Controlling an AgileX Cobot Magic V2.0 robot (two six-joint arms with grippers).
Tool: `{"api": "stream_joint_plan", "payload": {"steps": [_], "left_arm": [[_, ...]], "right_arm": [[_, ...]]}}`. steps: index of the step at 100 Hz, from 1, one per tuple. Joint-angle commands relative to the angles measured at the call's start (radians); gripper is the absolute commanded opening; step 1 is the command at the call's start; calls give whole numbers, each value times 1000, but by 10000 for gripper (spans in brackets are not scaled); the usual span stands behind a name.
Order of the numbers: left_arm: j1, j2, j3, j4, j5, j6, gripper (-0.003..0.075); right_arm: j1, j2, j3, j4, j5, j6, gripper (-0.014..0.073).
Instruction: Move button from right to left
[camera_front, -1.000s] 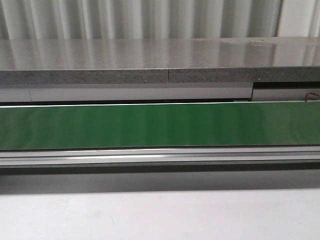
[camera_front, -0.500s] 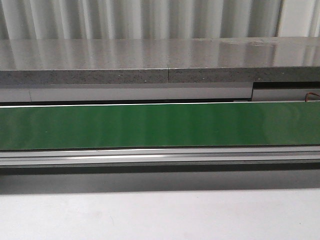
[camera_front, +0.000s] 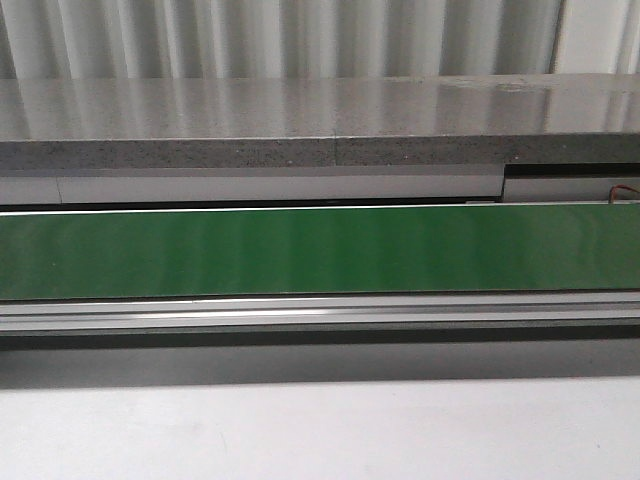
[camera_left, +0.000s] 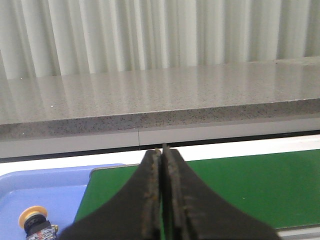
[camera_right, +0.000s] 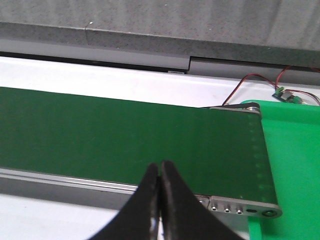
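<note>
The button (camera_left: 35, 220), with a yellow cap, black collar and grey-blue block, lies in a blue tray (camera_left: 50, 190) at the conveyor's left end, seen only in the left wrist view. My left gripper (camera_left: 162, 150) is shut and empty, above the green belt (camera_left: 240, 185) beside the tray. My right gripper (camera_right: 160, 164) is shut and empty, over the near rail of the belt (camera_right: 125, 135) close to its right end. Neither gripper shows in the front view.
A green conveyor belt (camera_front: 320, 250) runs left to right with a metal rail (camera_front: 320, 310) in front and a grey stone ledge (camera_front: 320, 120) behind. A green tray (camera_right: 295, 165) sits past the belt's right end, with wires and a small board (camera_right: 285, 94) behind it.
</note>
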Motion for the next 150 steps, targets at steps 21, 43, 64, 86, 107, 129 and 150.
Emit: {"api": "stream_joint_plan", "payload": {"steps": [21,43,64,86,107,129,150], "left_arm": [[-3,-34,25,-2,-87,-11,-20],[-3,-34,25,-2,-87,-11,-20],[-3,-34,25,-2,-87,-11,-20],[-3,-34,25,-2,-87,-11,-20],[-3,-34,25,-2,-87,-11,-20],[-3,-34,25,-2,-87,-11,-20],[-3,-34,25,-2,-87,-11,-20]], "right_arm": [[43,-169,178,-285,-264,366,-67],[43,-325,314,-285,-376,366,-67],[43,-428,422,-273,-473,366,-67],[43,-428,438,-270,-503,366,-67],[43,-428,438,-270,-502,366,-67],[43,-428,438,-270,-503,366,-67],[43,-428,438,-270,-503,366,-67]]}}
